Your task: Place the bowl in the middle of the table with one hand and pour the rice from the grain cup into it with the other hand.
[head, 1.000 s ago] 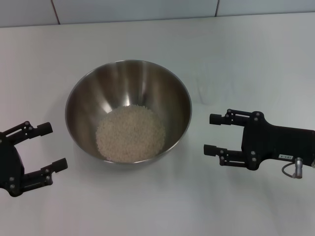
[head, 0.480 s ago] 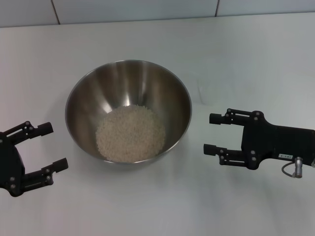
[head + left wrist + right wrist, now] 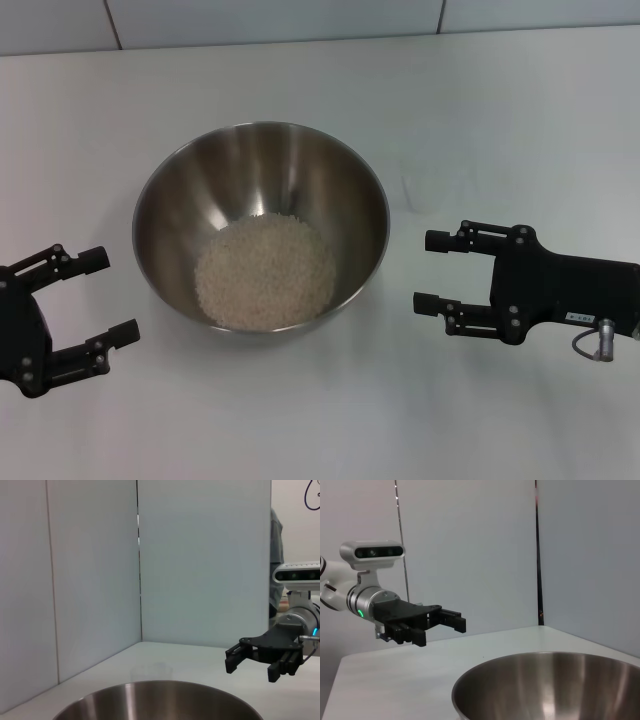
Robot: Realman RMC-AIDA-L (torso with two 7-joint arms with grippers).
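The big shiny bowl fills the lower right. The left hand hangs at the middle left, above the white desk.

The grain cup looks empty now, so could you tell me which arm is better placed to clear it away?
Probably the right. The grain cup stands upright beside the bowl on that side, just beyond the open right gripper. The left gripper sits across the bowl.

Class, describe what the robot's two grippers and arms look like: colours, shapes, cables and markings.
Both the left gripper and the right gripper are matte black, each with two slim linkage fingers dotted with small silver screws. The right one carries a small white label and a grey cable with a metal connector. The wrist views show silver-white arm segments with a small lit indicator ring, each topped by a pale camera bar.
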